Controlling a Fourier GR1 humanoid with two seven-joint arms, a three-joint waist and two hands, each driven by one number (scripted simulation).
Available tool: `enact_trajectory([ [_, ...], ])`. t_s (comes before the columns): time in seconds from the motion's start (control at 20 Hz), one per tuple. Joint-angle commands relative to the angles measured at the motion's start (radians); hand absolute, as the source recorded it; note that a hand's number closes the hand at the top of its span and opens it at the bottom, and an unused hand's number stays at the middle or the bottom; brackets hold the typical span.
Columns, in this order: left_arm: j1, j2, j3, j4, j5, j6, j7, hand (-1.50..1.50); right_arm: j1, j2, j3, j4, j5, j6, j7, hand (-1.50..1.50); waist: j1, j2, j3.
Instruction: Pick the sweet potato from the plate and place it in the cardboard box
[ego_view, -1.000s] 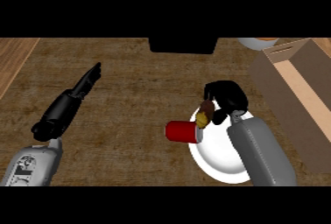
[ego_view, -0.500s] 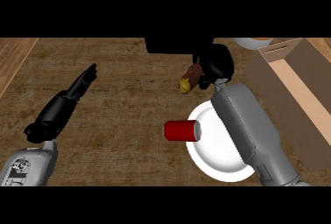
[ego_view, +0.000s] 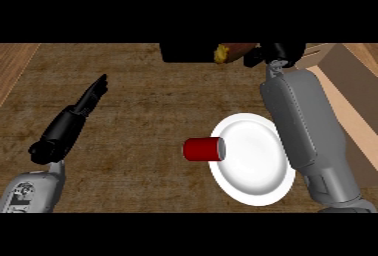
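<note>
— Black and straight-fingered, the left hand (ego_view: 90, 96) rests flat over the grainy wooden desk (ego_view: 140, 80)?

— Yes. Then a red cylinder cup (ego_view: 201, 149) touches the round white plate (ego_view: 255, 165).

— And the sweet potato (ego_view: 231, 51)?

— Up top, over the dark object, clutched in the right hand's (ego_view: 279, 51) curled fingers.

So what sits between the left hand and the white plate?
In the head view, a red cup lies on its side, touching the plate's left rim; between it and the left hand is bare counter.
</note>
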Motion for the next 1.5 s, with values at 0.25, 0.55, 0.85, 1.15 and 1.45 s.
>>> enact_trajectory([
  [0.25,0.010,0.026,0.036,0.051,0.004,-0.028,-0.066,0.00,-0.023,-0.138,-0.158,-0.007,-0.024,-0.087,0.097,1.50,0.006,0.004,0.000],
  [0.55,-0.028,0.028,0.037,-0.037,0.025,-0.047,0.062,0.00,0.048,-0.307,-0.200,0.047,-0.057,0.018,0.005,1.50,0.003,0.001,0.000],
  [0.85,0.045,0.002,0.020,-0.062,0.012,-0.030,0.012,0.00,0.066,-0.382,-0.276,0.224,-0.168,0.237,-0.056,1.50,0.013,0.002,0.000],
  [1.15,-0.036,-0.023,0.013,-0.026,-0.013,-0.003,0.058,0.00,0.102,-0.487,-0.309,0.299,-0.244,0.378,-0.193,1.50,0.002,0.003,0.001],
  [1.45,-0.021,0.003,0.044,-0.045,0.020,-0.042,0.059,0.00,0.140,-0.535,-0.314,0.356,-0.293,0.536,-0.270,-1.50,0.001,0.000,0.000],
])
